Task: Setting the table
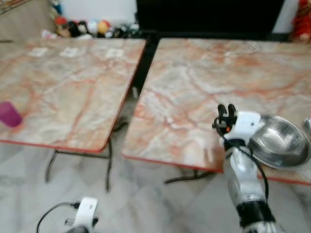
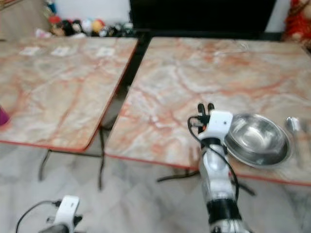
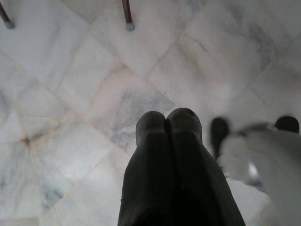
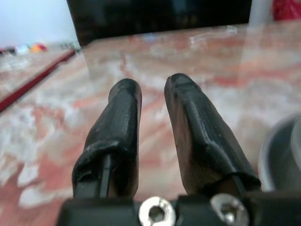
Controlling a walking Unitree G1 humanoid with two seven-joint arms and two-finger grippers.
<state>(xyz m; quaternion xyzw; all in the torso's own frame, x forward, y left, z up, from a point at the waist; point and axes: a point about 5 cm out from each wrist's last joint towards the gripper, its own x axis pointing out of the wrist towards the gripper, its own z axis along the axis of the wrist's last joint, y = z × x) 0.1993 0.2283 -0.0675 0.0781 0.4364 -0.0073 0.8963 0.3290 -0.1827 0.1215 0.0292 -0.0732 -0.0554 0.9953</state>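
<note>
A shiny steel bowl [image 1: 279, 141] sits near the front edge of the right marble-patterned table [image 1: 194, 87]. My right gripper [image 1: 226, 109] hovers over that table just left of the bowl, fingers pointing away from me. In the right wrist view its fingers [image 4: 127, 117] stand a narrow gap apart with nothing between them, and the bowl's rim [image 4: 282, 155] shows beside them. A small metal item [image 2: 291, 124], cut off by the frame, lies right of the bowl. A purple cup [image 1: 9, 114] lies on the left table [image 1: 73, 82]. My left gripper [image 3: 165, 117] hangs shut over the floor.
A dark gap [image 1: 143, 63] separates the two tables, whose thin metal legs [image 1: 108, 165] stand on the white marble floor [image 1: 146, 204]. White cards [image 1: 70, 52] lie at the left table's far edge. Toys [image 1: 87, 26] and a black cabinet [image 1: 209, 14] line the back wall.
</note>
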